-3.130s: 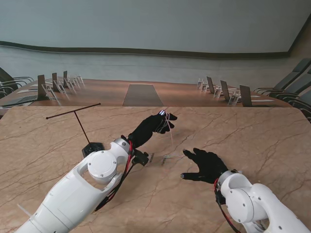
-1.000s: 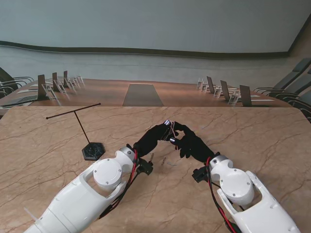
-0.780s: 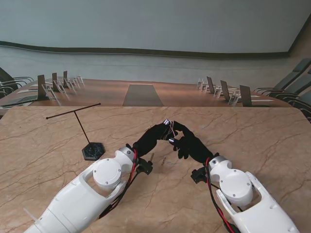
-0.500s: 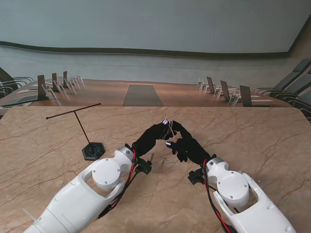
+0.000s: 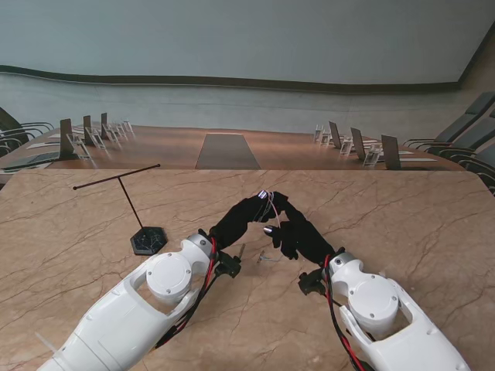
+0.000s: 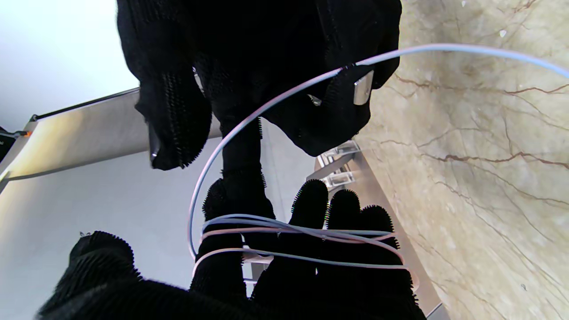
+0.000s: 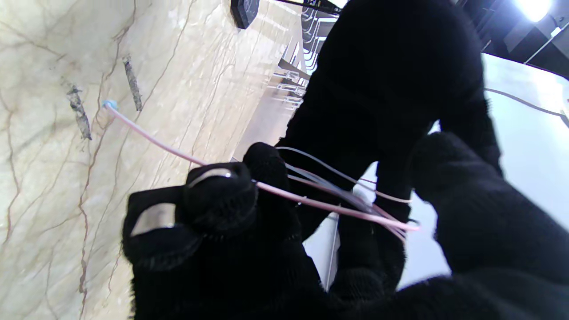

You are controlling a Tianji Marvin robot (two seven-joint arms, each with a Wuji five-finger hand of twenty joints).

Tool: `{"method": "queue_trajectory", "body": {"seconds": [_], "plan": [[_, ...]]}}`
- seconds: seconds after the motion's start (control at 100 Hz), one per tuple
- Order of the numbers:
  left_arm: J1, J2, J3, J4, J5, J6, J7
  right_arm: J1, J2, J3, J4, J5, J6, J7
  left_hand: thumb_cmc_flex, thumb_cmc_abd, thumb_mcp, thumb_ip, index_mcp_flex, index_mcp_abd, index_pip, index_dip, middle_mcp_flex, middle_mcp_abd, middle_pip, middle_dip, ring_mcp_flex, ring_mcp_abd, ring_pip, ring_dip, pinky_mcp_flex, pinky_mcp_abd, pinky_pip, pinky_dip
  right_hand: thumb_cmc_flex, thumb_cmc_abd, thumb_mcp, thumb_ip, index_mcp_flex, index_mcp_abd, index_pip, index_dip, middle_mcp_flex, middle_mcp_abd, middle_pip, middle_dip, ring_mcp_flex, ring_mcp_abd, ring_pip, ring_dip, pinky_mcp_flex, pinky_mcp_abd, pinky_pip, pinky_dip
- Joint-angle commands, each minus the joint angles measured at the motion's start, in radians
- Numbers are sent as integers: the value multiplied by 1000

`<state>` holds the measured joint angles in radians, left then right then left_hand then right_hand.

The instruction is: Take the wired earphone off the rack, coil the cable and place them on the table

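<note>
The thin pale earphone cable [image 6: 293, 240] is wound in several turns around the fingers of my left hand [image 5: 251, 212], which is raised over the middle of the table. My right hand [image 5: 298, 232] meets it fingertip to fingertip and pinches a strand of the cable [image 7: 178, 153] between thumb and finger. A loose loop [image 6: 266, 106] runs from the right hand [image 6: 266, 66] to the left hand's wraps. The free end [image 7: 109, 104], blue-tipped, trails down to the table [image 5: 267, 255]. The black T-shaped rack [image 5: 124, 193] stands bare at the left.
The rack's black base [image 5: 147, 239] sits on the marble table [image 5: 402, 216] left of my left forearm. Beyond the far edge are a long wooden conference table and rows of chairs.
The right hand has come up from the table on the right to join the left hand and has taken the cable. Over the last second both hands shifted slightly left.
</note>
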<state>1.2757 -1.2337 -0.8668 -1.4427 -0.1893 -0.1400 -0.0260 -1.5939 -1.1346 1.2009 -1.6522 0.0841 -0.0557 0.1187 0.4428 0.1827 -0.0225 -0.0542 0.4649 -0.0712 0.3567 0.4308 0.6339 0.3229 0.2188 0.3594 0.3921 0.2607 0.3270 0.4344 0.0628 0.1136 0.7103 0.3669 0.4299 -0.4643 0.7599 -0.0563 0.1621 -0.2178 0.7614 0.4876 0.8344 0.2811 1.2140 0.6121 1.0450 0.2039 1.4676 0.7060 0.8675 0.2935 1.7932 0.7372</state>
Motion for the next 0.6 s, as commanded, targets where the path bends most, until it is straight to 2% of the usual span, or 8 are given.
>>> {"method": "queue_trajectory", "body": {"seconds": [0.0,0.18,0.31,0.4,0.42,0.46,0.48,0.59], "plan": [[4,-8,4,2,3,13,1,-22,-5,-5,-46,2,-15,29,-2,-12,-18,4,-35,-23,-38,-16,-25,-36,-3,-3,-17,59,-4,-7,-7,75,-19,-10,18,-34,21,-49,136,-250,154,71,30,-17,36,13,48,100,100,1,87,-106,145,-40],[0,-9,5,7,5,12,4,-48,-3,14,-60,4,-13,33,-2,-13,-18,4,-33,-23,-36,-16,-25,-36,-1,-2,-16,58,-3,-6,-6,74,-18,-10,32,-35,28,-49,139,-251,159,82,45,-14,34,15,59,103,109,-5,103,-104,156,-52],[-5,-11,14,8,1,17,0,-40,-6,9,-51,4,-17,20,-2,-13,-18,4,-31,-20,-35,-16,-23,-35,0,-1,-15,59,-2,-6,-6,75,-17,-9,44,-51,34,-50,91,-240,91,46,44,-9,30,17,58,105,111,-12,104,-102,161,-65],[-7,-11,19,7,-1,21,-3,-29,-5,6,-40,1,-18,26,-2,-13,-18,4,-31,-20,-35,-16,-23,-35,0,-1,-15,59,-2,-5,-5,75,-16,-9,36,-56,38,-53,3,-223,42,-3,31,-10,28,19,51,102,108,-15,96,-105,159,-71],[-7,-12,20,6,-2,22,-3,-26,-6,5,-37,-2,-19,22,-2,-13,-18,4,-31,-20,-35,-16,-24,-35,0,-1,-16,59,-2,-6,-5,75,-16,-9,29,-62,50,-55,-18,-223,82,-63,31,-9,27,21,51,102,108,-16,95,-107,161,-75],[-7,-11,21,4,-3,22,-3,-22,-10,4,-31,-6,-19,10,-3,-13,-18,4,-32,-20,-36,-16,-23,-35,1,-1,-15,60,-2,-5,-5,74,-16,-9,23,-70,51,-57,-53,-213,102,-88,33,-11,29,22,53,98,109,-16,97,-112,162,-77],[-7,-11,21,3,-3,22,-4,-20,-12,3,-28,-7,-17,2,-3,-13,-18,4,-31,-21,-35,-16,-22,-36,1,-1,-15,59,-2,-5,-5,75,-16,-9,19,-77,56,-58,-62,-188,104,-114,33,-11,32,22,55,97,111,-16,100,-114,165,-79],[-6,-10,22,-1,0,21,-4,-4,-18,3,-10,-6,-16,-19,-2,-13,-17,4,-32,-19,-35,-16,-21,-35,1,-1,-15,58,-1,-5,-5,74,-14,-8,13,-90,63,-63,-68,-130,86,-159,32,-17,41,24,61,89,115,-17,110,-123,170,-84]]}}
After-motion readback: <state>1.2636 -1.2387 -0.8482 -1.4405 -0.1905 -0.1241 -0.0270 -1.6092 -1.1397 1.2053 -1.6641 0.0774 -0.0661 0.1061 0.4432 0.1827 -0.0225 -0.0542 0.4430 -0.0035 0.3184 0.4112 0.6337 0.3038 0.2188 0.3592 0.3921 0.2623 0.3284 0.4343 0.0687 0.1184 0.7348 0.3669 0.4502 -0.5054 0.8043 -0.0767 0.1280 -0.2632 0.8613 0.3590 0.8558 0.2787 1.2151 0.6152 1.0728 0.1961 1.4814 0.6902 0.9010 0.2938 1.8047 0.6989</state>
